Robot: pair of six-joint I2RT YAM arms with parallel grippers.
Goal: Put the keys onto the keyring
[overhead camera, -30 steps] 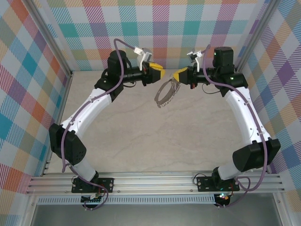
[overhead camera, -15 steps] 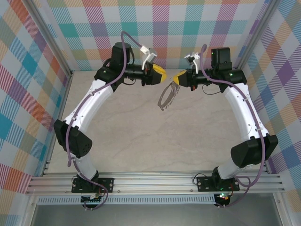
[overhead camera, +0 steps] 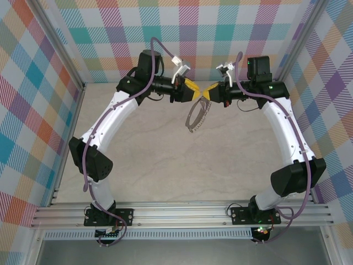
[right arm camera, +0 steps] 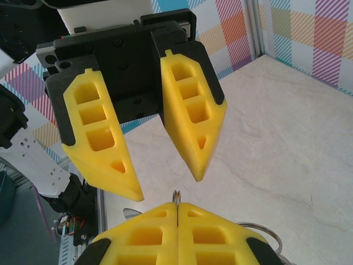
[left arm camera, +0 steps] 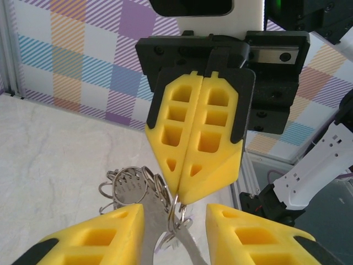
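At the far middle of the pale marbled table (overhead camera: 165, 160), the left gripper (overhead camera: 195, 92), with yellow ribbed fingers, is seen from above nose to nose with the right gripper (overhead camera: 207, 91). Their tips are too close together there for any gap to be judged. In the right wrist view the left gripper's jaws are shown apart, and only table is seen through the gap.

The large thin grey metal keyring edged with small wire loops (left arm camera: 131, 189) is held off the table. From above it hangs toward 6 o'clock from the right gripper's tips. The right gripper's jaws are pressed together on it. In the right wrist view a sliver of its wire is pinched at 12 o'clock of the closed fingers (right arm camera: 143, 237); the rest is hidden behind them, save an arc at 4 o'clock.

In the left wrist view the loops are bunched at 9 to 10 o'clock of those closed tips. Flat silver pieces (left arm camera: 154, 232) hang between the left gripper's spread fingers and are cut off by the lower edge. A faint lilac trace is seen among them, but the tiny key with a pale lilac head cannot be made out with certainty.
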